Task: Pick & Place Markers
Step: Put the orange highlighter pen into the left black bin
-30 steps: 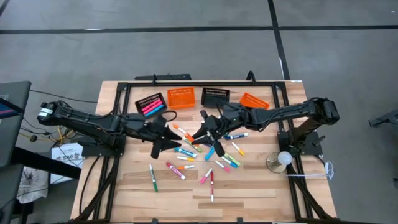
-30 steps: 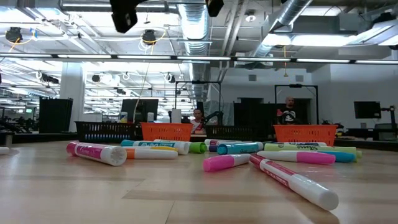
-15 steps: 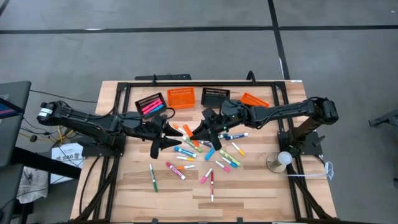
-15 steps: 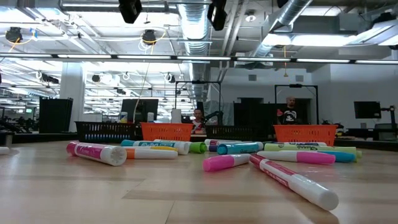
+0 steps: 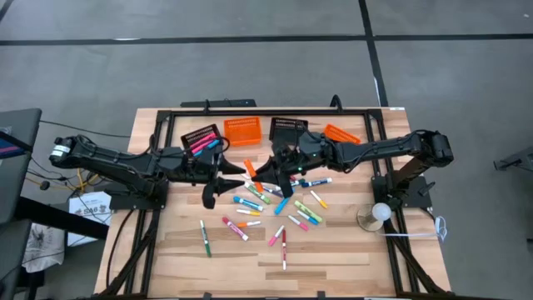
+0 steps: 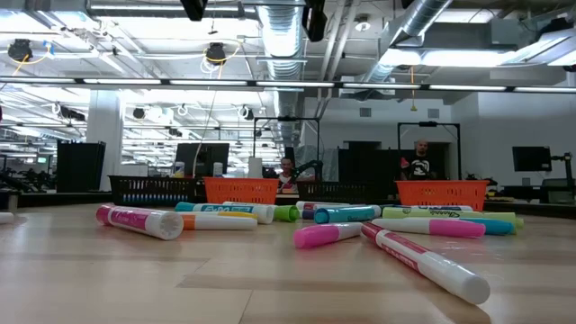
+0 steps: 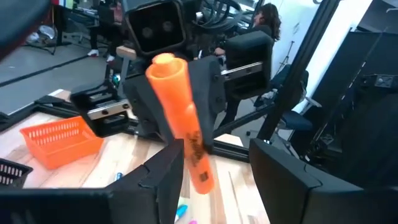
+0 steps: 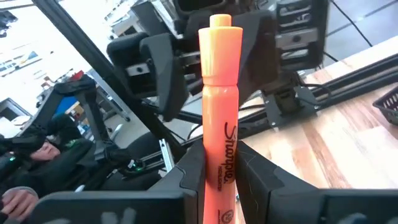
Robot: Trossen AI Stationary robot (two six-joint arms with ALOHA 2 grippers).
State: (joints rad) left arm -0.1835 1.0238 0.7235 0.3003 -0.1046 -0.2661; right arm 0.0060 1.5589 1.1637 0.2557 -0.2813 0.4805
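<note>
An orange marker point(image 8: 221, 93) is held level in the air above the middle of the table, in my right gripper point(image 8: 221, 177), which is shut on it. My left gripper point(image 7: 217, 168) faces it from the table's left, open. The marker's free end lies close to one of its fingers; whether they touch, I cannot tell. In the high view the two grippers point(image 5: 231, 177) point(image 5: 265, 171) meet tip to tip. Many more markers point(image 5: 266, 208) lie loose on the wood below. My right gripper pinches the orange marker's barrel point(image 8: 221, 158) between its two fingers, at the end away from the cap. The fingers come level from the table's right and lie across the marker. The marker lies crosswise at their tips, cap end point(image 8: 221, 50) off to the side, lifted clear of the table.
Along the far edge stand a black basket point(image 5: 202, 139) holding pink markers, an orange basket point(image 5: 242, 129), another black one point(image 5: 289, 127) and another orange one point(image 5: 340, 133). A small stand with a white round head point(image 5: 375, 215) is at the right. People show far behind the table point(image 6: 416, 160).
Both wrists have rolled, and the two grippers have drawn closer together above the middle of the table. In the low view their dark tips have risen almost out of the picture's top. The markers on the table have not moved.
</note>
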